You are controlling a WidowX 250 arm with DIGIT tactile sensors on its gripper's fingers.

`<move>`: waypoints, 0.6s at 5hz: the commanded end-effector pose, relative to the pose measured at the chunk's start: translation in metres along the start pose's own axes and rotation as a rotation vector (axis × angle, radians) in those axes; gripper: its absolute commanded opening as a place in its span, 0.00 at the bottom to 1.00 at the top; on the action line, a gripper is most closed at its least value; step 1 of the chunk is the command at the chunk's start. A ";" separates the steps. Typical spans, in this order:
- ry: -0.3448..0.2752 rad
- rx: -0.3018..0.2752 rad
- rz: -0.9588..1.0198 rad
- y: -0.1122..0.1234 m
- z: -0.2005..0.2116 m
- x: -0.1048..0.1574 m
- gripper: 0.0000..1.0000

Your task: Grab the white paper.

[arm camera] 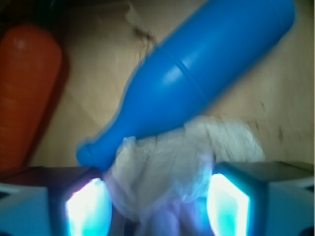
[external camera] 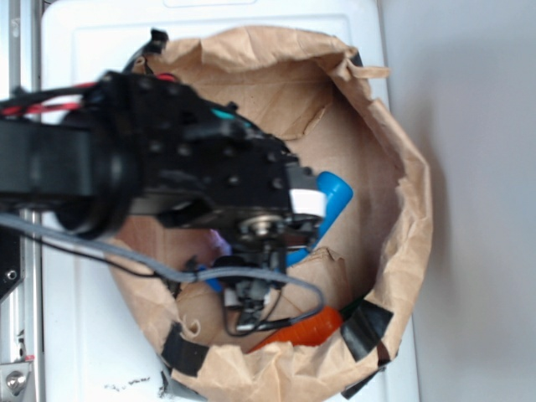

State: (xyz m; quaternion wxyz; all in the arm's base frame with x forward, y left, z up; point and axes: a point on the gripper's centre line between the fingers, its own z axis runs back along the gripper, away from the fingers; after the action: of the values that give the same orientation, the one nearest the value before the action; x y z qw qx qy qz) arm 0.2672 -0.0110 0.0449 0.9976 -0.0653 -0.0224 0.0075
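White paper (arm camera: 170, 164), crumpled and wrinkly, sits right between my gripper's (arm camera: 156, 204) two pads (arm camera: 83, 209) in the wrist view, low in frame, with the blue bottle (arm camera: 197, 73) lying across its upper edge and touching it. I can't see the paper in the exterior view; my arm covers that spot. Pads flank the wad on both sides, jaws parted about as wide as the ball. They look close to or against the paper, but I can't tell if they're actually squeezing it yet, so grip state is unclear.

My guess on placement: the wrist is dropped straight down into the brown paper bag (external camera: 402, 209) so the fingers straddle the paper from above, keeping the bottle outside the jaws. The bottle's neck is just beside the left-frame pad, so closing could nudge it.

Orange object (arm camera: 27, 88), carrot-like, lies well off to the side on the bag floor, also visible near the bag rim in the exterior view.

Surface: the bag sits open, rim rolled down and patched with black tape (external camera: 364, 327), on a white tray-like top (external camera: 84, 42). Plain grey surface beside it. A bolted metal frame is visible along the left edge.
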 end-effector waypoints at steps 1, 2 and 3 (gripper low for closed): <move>-0.063 -0.014 0.000 0.006 0.009 0.008 0.00; -0.073 -0.025 0.006 0.006 0.019 0.004 0.00; -0.086 -0.057 0.021 0.008 0.050 0.007 0.00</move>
State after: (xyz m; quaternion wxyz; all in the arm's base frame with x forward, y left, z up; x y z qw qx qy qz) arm 0.2627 -0.0009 0.0770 0.9946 -0.0974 -0.0280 0.0201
